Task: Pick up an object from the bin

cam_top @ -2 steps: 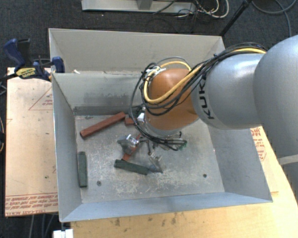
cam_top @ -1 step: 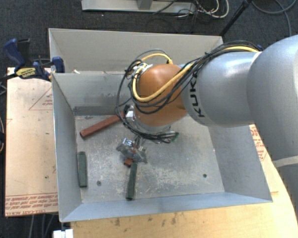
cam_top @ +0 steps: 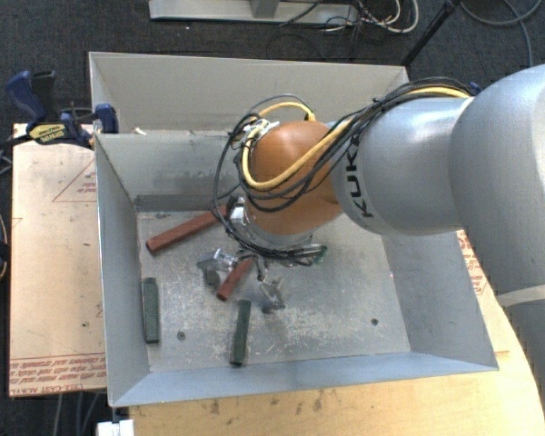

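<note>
Scuffed, perhaps gritty grey bin floor [cam_top: 345,312]; dark carpet [cam_top: 64,16], cables [cam_top: 386,7] beyond.

A dark grey floor [cam_top: 73,16], perhaps carpet, fills the far side. On it, far and central, lies a pale flat base [cam_top: 254,7]. Loose cables [cam_top: 386,3] tangle just right of it, near a slanting dark pole [cam_top: 440,16]. The light is even.

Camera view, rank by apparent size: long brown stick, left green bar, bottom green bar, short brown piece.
1. long brown stick
2. left green bar and bottom green bar: alike, unranked
3. short brown piece, partly hidden
</note>
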Tool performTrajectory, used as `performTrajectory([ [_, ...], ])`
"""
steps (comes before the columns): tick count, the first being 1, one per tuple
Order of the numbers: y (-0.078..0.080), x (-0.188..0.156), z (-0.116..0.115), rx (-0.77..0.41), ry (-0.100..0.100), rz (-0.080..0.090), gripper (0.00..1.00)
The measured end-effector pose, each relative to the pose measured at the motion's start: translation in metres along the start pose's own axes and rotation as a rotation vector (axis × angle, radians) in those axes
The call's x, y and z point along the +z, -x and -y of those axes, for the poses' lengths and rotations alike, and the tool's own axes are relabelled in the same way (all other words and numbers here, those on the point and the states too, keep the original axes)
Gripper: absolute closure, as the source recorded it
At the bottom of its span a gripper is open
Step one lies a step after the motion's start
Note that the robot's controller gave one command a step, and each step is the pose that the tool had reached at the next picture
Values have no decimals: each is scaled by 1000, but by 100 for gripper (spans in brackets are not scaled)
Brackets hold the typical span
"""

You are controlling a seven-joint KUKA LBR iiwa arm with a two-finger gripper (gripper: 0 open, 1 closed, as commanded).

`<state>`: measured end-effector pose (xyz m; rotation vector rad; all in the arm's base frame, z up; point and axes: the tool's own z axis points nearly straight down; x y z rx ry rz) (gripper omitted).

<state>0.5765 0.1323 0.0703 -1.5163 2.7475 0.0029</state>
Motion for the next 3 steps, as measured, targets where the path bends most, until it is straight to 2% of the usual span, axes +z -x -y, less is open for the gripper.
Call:
performTrajectory([
  [1,0,0,0,0,0,-1,100],
  [2,0,0,0,0,1,0,0],
  [3,0,0,0,0,1,-1,100],
])
